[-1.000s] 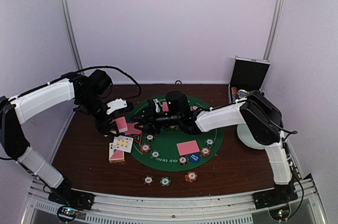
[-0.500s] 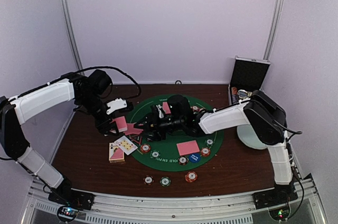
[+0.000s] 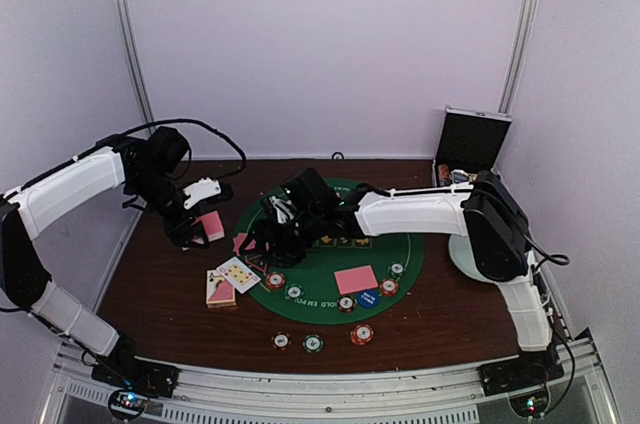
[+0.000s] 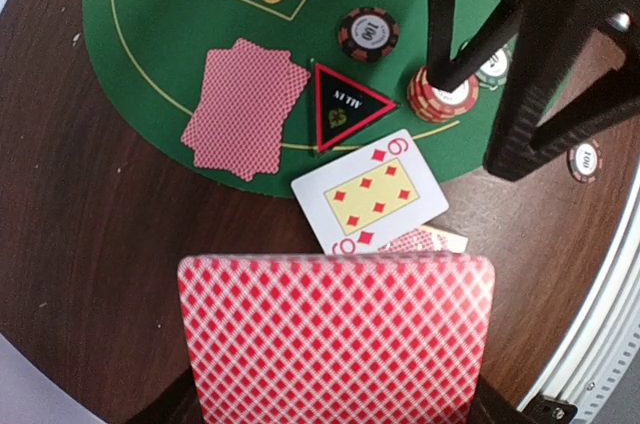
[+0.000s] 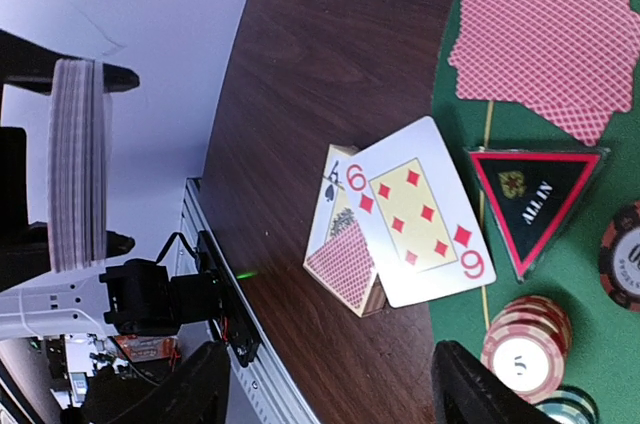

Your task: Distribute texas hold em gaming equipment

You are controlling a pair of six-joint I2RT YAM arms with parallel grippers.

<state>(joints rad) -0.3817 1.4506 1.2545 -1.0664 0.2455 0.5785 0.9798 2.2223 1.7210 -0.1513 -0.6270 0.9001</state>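
My left gripper (image 3: 203, 226) is shut on a thick deck of red-backed playing cards (image 4: 336, 336), held above the brown table left of the green mat (image 3: 330, 256). My right gripper (image 5: 332, 356) hangs open and empty over the mat's left edge, near a face-up six of diamonds (image 5: 420, 216) that lies over a card box printed with an ace of spades and a red card back. A few red-backed cards (image 4: 245, 106) lie fanned on the mat beside a black triangular marker (image 4: 345, 104). A red chip stack (image 4: 442, 94) stands by my right fingers (image 4: 545, 74). The blue dealer disc (image 3: 368, 297) lies near another pink card (image 3: 356, 279).
Striped chips (image 3: 313, 343) lie along the mat's near rim and on the wood in front of it. The open black-and-silver case (image 3: 470, 144) stands at the back right, with the pale plate (image 3: 468, 262) under the right arm. A metal rail (image 3: 330, 384) runs along the near edge.
My left gripper has drawn back to the left with the deck. My right gripper has moved lower and its jaws have spread wider.
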